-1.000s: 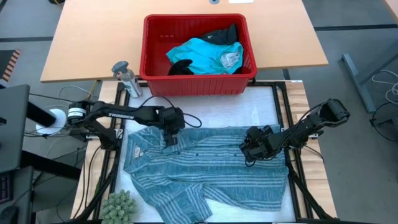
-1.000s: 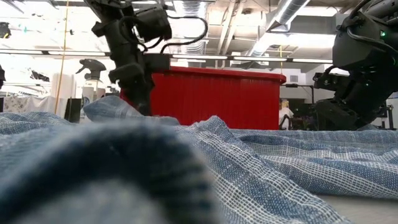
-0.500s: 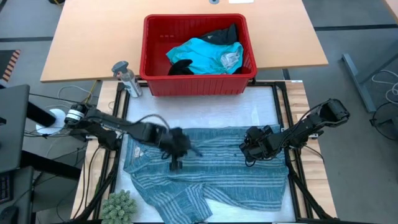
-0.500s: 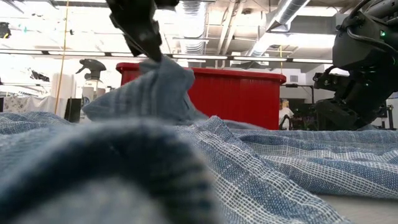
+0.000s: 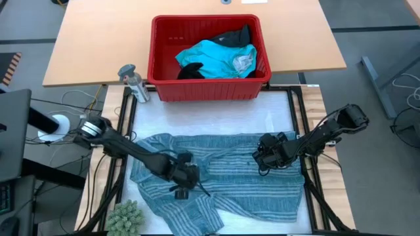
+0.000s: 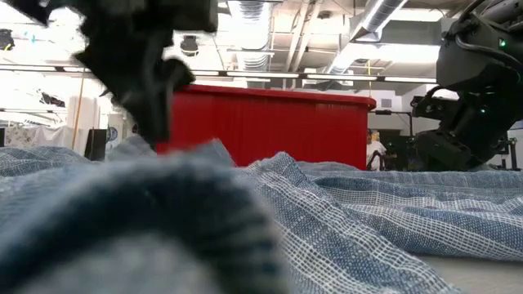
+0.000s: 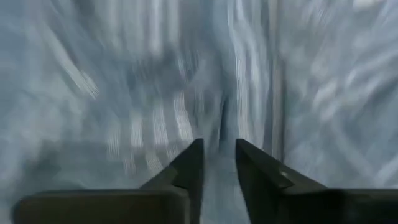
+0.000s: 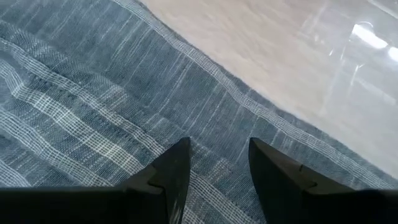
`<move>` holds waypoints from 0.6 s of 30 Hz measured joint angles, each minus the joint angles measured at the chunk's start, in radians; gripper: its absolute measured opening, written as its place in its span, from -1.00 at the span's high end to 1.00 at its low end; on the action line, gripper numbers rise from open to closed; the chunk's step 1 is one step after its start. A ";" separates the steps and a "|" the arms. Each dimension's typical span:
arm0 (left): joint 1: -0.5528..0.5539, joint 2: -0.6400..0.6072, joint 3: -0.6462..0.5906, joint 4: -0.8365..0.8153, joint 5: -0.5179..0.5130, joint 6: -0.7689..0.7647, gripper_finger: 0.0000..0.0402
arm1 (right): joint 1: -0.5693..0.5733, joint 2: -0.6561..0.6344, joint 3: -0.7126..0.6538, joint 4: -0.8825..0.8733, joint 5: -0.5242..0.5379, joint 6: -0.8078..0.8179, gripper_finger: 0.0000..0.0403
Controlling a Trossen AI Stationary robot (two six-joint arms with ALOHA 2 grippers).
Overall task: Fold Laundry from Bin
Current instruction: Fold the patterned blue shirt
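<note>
The blue-grey striped garment (image 5: 230, 183) lies spread on the white mat, its far-left part folded over toward the near edge. My left gripper (image 5: 182, 190) is low over the garment's near-left area, shut on a bunch of the striped cloth (image 7: 219, 118). My right gripper (image 5: 262, 157) stands open at the garment's right part, its fingertips over the cloth close to its edge (image 8: 249, 106). The red bin (image 5: 203, 90) stands at the far side. A turquoise garment (image 5: 213, 58) and black ones (image 5: 233, 36) lie in it. My left gripper pinches a raised fold of the striped cloth (image 7: 221, 127) between its two fingers, coming from above. How many layers it has is blurred. The cloth around the fold lies on the garment beneath. My right gripper's fingers (image 8: 177, 162) stand just at the cloth; whether they touch it I cannot tell.
A small grey bottle (image 5: 131, 82) stands left of the bin. A green spiky plant (image 5: 125, 217) sits at the near-left corner. Black frame rails (image 5: 298, 105) run along the mat's sides. In the low view the bin (image 6: 286, 122) rises behind the cloth.
My left gripper, shut on the striped garment's far-left part, has lifted it and carried it toward the near edge and down. That part is now folded over onto the garment's middle; the right half has stayed put.
</note>
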State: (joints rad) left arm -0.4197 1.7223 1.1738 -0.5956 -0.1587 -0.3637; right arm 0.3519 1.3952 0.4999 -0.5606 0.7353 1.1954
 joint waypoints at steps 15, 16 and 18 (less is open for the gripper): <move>-0.010 -0.270 0.019 -0.193 -0.228 -0.085 0.11 | -0.001 0.000 0.000 0.098 -0.004 -0.121 0.07; -0.013 -0.315 0.018 -0.221 -0.330 -0.087 0.12 | -0.001 0.000 0.000 0.098 -0.004 -0.123 0.07; -0.009 -0.403 0.001 -0.254 -0.524 -0.092 0.13 | -0.001 0.000 0.000 0.099 -0.004 -0.123 0.07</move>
State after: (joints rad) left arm -0.4286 1.3197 1.1748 -0.8499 -0.6822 -0.4559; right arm 0.3510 1.3952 0.4999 -0.4618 0.7311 1.0721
